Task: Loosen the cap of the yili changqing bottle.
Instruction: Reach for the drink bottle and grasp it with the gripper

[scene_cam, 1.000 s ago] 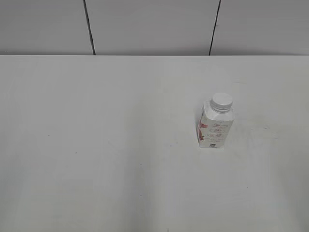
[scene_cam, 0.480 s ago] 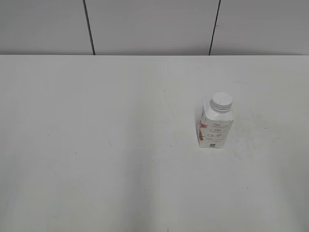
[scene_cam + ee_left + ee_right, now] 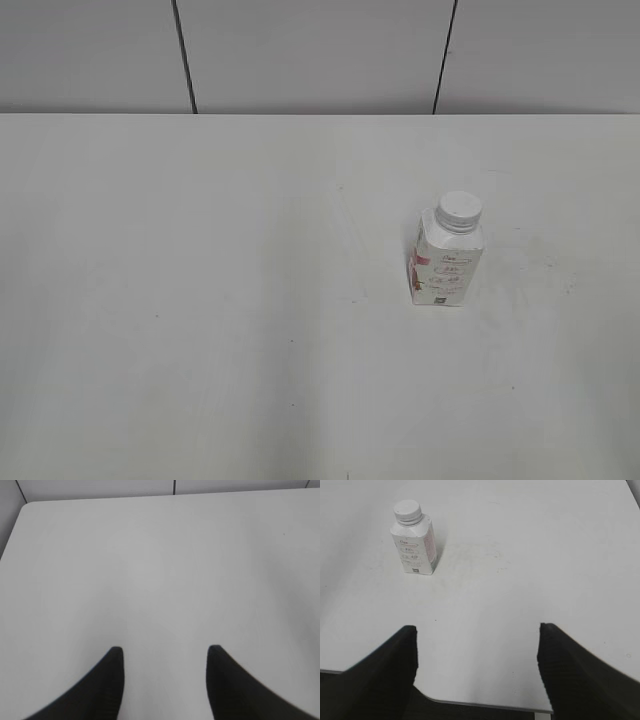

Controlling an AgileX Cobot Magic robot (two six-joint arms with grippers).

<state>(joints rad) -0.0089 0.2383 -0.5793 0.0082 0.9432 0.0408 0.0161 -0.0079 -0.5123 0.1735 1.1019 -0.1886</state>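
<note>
The yili changqing bottle stands upright on the white table, right of centre in the exterior view, with its white ribbed cap on the neck. It also shows in the right wrist view, upper left, with the cap on top. My right gripper is open and empty over the table's near edge, well short of the bottle. My left gripper is open and empty over bare table. Neither gripper shows in the exterior view.
The white table runs back to a grey panelled wall. Its near edge shows in the right wrist view and its far left corner in the left wrist view.
</note>
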